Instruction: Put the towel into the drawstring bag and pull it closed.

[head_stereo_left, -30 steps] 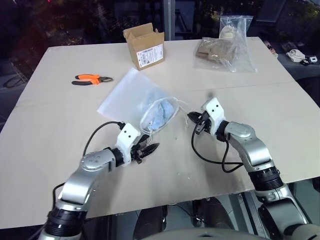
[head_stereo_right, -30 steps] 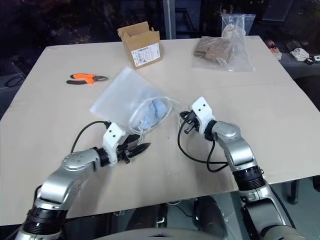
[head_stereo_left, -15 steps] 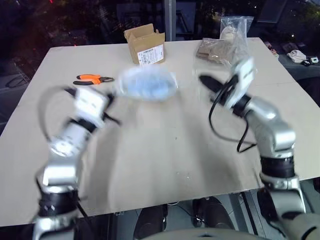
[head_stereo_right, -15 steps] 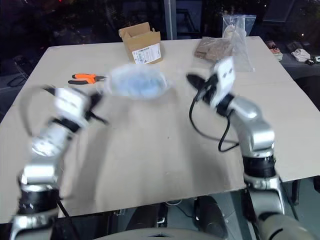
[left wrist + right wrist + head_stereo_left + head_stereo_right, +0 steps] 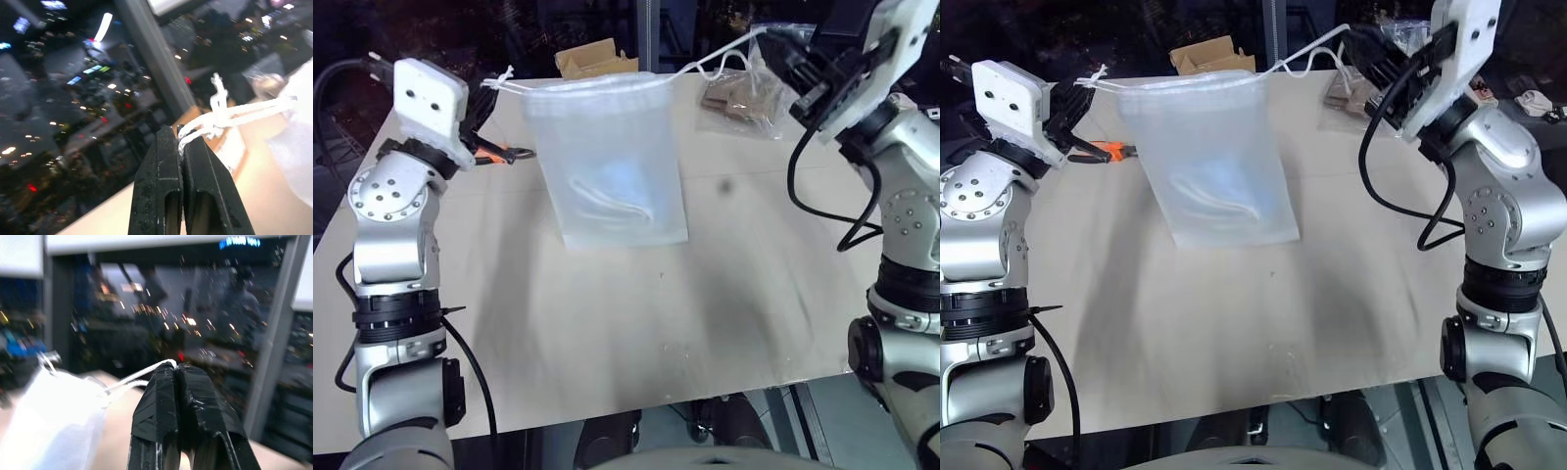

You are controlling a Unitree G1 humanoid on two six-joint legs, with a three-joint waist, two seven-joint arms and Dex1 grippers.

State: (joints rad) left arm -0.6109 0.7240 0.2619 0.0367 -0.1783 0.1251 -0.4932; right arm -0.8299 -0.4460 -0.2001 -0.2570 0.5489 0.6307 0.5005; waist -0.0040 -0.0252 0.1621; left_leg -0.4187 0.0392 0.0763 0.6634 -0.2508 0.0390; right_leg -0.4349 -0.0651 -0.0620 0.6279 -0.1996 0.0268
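Two grippers, drawstring bag (image 5: 612, 162) hanging between

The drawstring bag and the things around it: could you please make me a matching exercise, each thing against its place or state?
Things:
1. drawstring bag
2. towel
3. orange pliers
4. cardboard box

Places or states:
A. lying on the table beside the left pincer
B. hanging in the air by its cords, between the left pincer and the right pincer
C. standing at the table's far edge, behind the bag
D. a blue shape inside the bag

Pairs: 1-B, 2-D, 3-A, 4-C
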